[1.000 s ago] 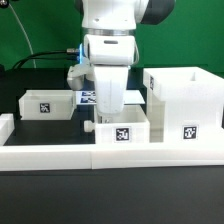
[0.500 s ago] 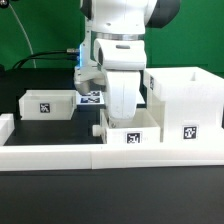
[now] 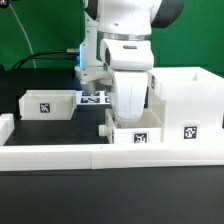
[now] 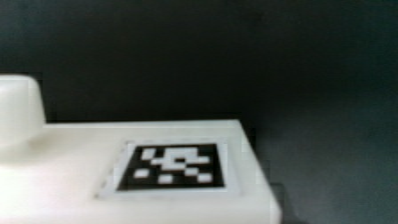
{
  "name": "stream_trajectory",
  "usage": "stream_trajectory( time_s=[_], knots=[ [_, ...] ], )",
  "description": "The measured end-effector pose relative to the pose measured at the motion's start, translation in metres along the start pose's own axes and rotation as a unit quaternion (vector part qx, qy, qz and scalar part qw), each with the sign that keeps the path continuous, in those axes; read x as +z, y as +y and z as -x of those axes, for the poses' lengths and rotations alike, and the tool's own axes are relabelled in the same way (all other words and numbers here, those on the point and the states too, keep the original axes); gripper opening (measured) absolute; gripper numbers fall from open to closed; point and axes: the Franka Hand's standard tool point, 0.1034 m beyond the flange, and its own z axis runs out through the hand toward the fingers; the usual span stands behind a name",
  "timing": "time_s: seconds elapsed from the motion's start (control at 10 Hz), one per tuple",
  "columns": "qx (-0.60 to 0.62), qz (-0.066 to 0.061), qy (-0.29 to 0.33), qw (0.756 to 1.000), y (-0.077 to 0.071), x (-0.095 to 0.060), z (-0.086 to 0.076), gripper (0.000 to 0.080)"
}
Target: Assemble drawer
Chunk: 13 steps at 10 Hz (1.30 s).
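My gripper (image 3: 128, 118) reaches down into a small white tray (image 3: 135, 138) and appears shut on its wall; the fingertips are hidden behind the tray's front. The tray's tag faces forward, and it stands against the front rail, just left of the large box-shaped shell (image 3: 186, 98) in the exterior view. A second small tray (image 3: 48, 103) with a tag stands at the exterior view's left. The wrist view shows a white tray surface with its tag (image 4: 178, 166) and a rounded white part (image 4: 15, 110); no fingers show there.
The long low white rail (image 3: 50, 155) runs along the table's front. The marker board (image 3: 95, 98) lies behind the arm, partly hidden. Dark table (image 4: 267, 60) surrounds the parts.
The gripper and the small tray have moved together toward the exterior view's right, closer to the large shell. The other tray and the shell have not moved.
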Motion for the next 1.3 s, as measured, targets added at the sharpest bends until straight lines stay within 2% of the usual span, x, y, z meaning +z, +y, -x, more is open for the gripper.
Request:
stream_trajectory(
  time_s=[0.3,0.7,1.2,1.3],
  knots=[
    [0.0,0.0,0.001,1.0,0.0,0.0,-0.003,0.0042],
    [0.027,-0.003,0.006,1.0,-0.002,0.001,-0.016,0.0042],
    [0.027,-0.004,0.006,1.0,-0.003,0.002,-0.014,0.0042],
    [0.031,-0.003,0.006,1.0,-0.002,0.001,-0.014,0.0129]
  ],
)
